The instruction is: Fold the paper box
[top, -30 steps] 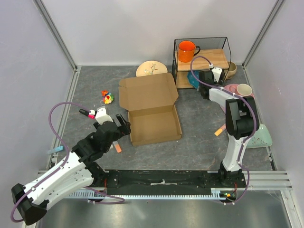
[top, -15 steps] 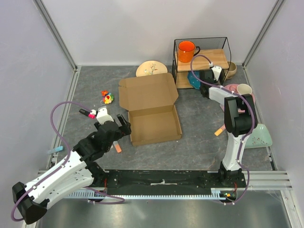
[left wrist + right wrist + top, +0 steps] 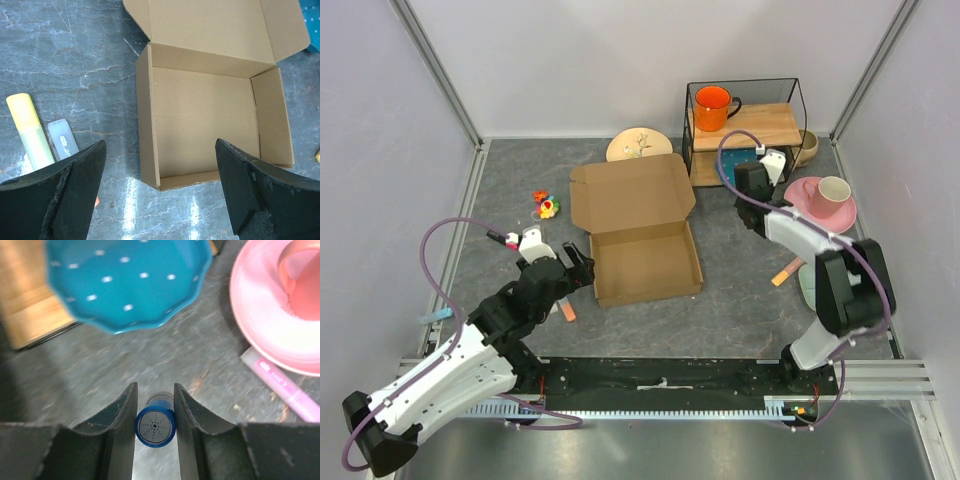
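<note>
1. Brown cardboard paper box [image 3: 642, 262] is lying open on the table [image 3: 510, 190], lid flap spread back;
2. left gripper [image 3: 160, 145] is hovering wide open just beside it;
3. right gripper [image 3: 155, 386] is clamping a blue tube [image 3: 155, 426].

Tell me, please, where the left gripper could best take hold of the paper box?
Probably the left wall of the paper box: it stands upright as a thin edge, on the side nearest the left gripper. Come down from above, open jaws straddling it, one finger inside, one outside. The lid lies flat, harder to pinch.
</note>
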Tool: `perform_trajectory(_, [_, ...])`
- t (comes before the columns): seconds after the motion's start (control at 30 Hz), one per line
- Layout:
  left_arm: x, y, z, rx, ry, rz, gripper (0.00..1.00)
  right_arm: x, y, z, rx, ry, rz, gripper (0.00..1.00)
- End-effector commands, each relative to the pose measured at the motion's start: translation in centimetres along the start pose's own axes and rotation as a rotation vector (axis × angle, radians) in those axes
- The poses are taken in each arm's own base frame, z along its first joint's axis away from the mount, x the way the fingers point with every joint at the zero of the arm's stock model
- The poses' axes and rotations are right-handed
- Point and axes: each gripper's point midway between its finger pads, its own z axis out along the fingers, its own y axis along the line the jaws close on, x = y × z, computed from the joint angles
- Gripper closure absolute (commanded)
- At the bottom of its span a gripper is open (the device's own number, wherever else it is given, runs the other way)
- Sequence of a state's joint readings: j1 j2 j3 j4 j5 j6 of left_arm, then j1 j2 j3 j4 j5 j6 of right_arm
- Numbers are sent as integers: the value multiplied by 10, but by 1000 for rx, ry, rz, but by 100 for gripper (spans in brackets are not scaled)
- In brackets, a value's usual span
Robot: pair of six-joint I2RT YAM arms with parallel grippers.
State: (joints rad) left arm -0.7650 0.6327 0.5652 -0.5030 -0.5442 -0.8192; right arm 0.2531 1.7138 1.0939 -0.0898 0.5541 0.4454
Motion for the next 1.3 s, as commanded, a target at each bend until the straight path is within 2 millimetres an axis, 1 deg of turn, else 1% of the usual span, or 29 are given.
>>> perform_trajectory(0.0, [-4,-1,-3,19,-20,-3,4,-23,20,-57,-104,-96,73,83])
perform_trajectory(0.03, [-4,-1,-2,21,-19,-2,4,-25,20,-67,-114,-107,78,84])
perform_trajectory(0.07, [-3,-1,-3,23,-18,-3,4,-23,26,-76,-137,-110,73,84])
perform_trajectory(0.1, [-3,-1,-3,20,-19,-4,4,-26,27,-84,-154,-118,84,84])
perform_trajectory(0.13, [-4,-1,-3,22,-21,-6,4,-23,32,-90,-184,-105,86,85])
perform_trajectory(0.23, [-5,0,-4,24,-25,-11,5,-17,62,-122,-300,-103,52,86])
perform_trajectory(0.27, [-5,-1,-4,25,-27,-14,5,-6,84,-141,-379,-84,14,86])
perform_trajectory(0.33, [-6,0,-4,20,-30,-15,5,5,105,-162,-459,-69,-39,86])
perform_trajectory(0.37, [-5,1,-4,17,-31,-17,5,22,124,-181,-537,-34,-82,86])
perform_trajectory(0.43, [-4,3,-3,8,-31,-22,4,43,141,-190,-588,11,-122,86])
perform_trajectory(0.47, [-3,3,-2,6,-26,-22,4,57,152,-202,-628,30,-155,87])
perform_trajectory(0.53, [-1,3,-1,4,-17,-19,4,79,160,-204,-641,54,-198,87])
perform_trajectory(0.57, [1,4,0,-1,-11,-17,4,91,165,-209,-659,64,-221,87])
perform_trajectory(0.6, [3,4,0,-2,-6,-21,4,104,168,-207,-663,85,-247,87])
perform_trajectory(0.63, [4,6,1,-9,-4,-21,5,116,172,-211,-675,95,-277,87])
perform_trajectory(0.67, [6,6,1,-10,1,-21,5,123,175,-212,-680,99,-290,88])
perform_trajectory(0.7, [6,7,1,-12,-1,-26,5,135,178,-209,-679,113,-316,88])
perform_trajectory(0.73, [8,9,2,-18,4,-25,5,144,181,-212,-687,121,-337,88])
perform_trajectory(0.83, [11,11,3,-27,8,-25,5,159,188,-209,-694,140,-359,88])
perform_trajectory(0.9, [12,12,4,-34,14,-26,5,167,193,-206,-700,143,-370,87])
perform_trajectory(0.97, [13,13,4,-41,16,-23,5,173,197,-205,-705,149,-384,85])
perform_trajectory(1.0, [13,13,4,-43,16,-22,5,178,199,-203,-701,155,-395,77])
perform_trajectory(1.07, [13,14,5,-51,17,-20,5,180,198,-201,-687,156,-397,65])
perform_trajectory(1.1, [13,15,5,-52,16,-19,5,179,196,-202,-685,153,-389,54])
perform_trajectory(1.17, [13,16,4,-58,15,-15,5,172,193,-201,-665,131,-373,46])
perform_trajectory(1.2, [11,16,4,-63,8,-17,4,162,193,-206,-671,113,-357,40])
perform_trajectory(1.27, [9,16,5,-68,0,-17,4,149,190,-211,-667,89,-348,36])
